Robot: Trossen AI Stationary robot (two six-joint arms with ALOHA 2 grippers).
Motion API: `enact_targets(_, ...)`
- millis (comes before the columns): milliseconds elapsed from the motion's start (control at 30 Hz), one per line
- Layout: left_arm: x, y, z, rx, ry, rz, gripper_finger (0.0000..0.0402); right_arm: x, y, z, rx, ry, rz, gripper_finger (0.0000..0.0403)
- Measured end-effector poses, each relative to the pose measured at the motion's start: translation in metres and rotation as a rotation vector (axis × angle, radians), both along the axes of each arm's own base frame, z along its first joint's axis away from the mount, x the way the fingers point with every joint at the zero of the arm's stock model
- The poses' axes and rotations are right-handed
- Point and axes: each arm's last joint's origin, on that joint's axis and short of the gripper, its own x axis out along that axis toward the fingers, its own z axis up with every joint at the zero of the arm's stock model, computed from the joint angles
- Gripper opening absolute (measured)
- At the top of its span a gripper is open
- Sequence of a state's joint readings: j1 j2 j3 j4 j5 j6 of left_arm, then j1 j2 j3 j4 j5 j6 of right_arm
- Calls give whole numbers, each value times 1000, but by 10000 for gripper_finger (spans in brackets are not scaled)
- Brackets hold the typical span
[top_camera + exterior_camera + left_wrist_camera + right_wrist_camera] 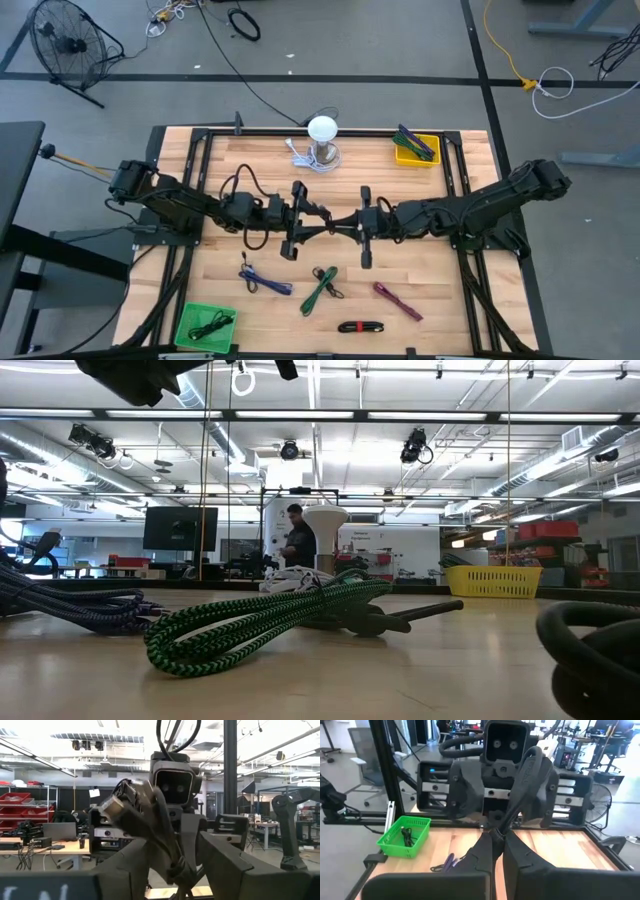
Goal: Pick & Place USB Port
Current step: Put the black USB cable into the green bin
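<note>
A black USB cable (159,827) is held in the air over the middle of the table, between my two grippers, which face each other. Its metal plug end (112,810) sticks out free above my left fingers. My left gripper (320,218) is closing on the bundled cable. My right gripper (347,225) is shut on a strand of the same cable (522,785). The low view shows neither gripper's fingers. My left gripper is closing on the bundled strands of the cable (175,867) between its two fingers, coming level from the table's left. The plug end rises free beyond the fingers. The cable is lifted clear of the table. My right gripper pinches one loop of the cable (496,829) at its fingertips, coming about level from the table's right. The strand runs from the fingers up and across to the left gripper, clear of the table.
Below, on the near half of the table, lie a blue cable (262,280), a green cable (320,290), a magenta cable (397,300) and a black-and-red one (360,326). A green bin (207,325) stands near left, a yellow bin (416,150) far right, a white lamp (322,140) at the far middle.
</note>
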State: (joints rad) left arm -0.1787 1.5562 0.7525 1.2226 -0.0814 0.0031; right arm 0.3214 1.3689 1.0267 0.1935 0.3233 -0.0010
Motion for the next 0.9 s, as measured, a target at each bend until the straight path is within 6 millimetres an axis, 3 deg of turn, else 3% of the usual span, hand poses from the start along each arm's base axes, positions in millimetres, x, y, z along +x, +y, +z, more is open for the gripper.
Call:
enact_targets(100,0,0,0,0,0,0,121,0,0,1,5,-13,2,9)
enact_targets(233,0,0,0,10,1,0,22,0,0,0,5,-3,1,12)
enact_targets(433,0,0,-1,16,2,-10,10,0,1,0,26,7,42,23)
enact_targets(900,1,0,-3,32,29,15,9,-6,4,-5,18,87,57,124)
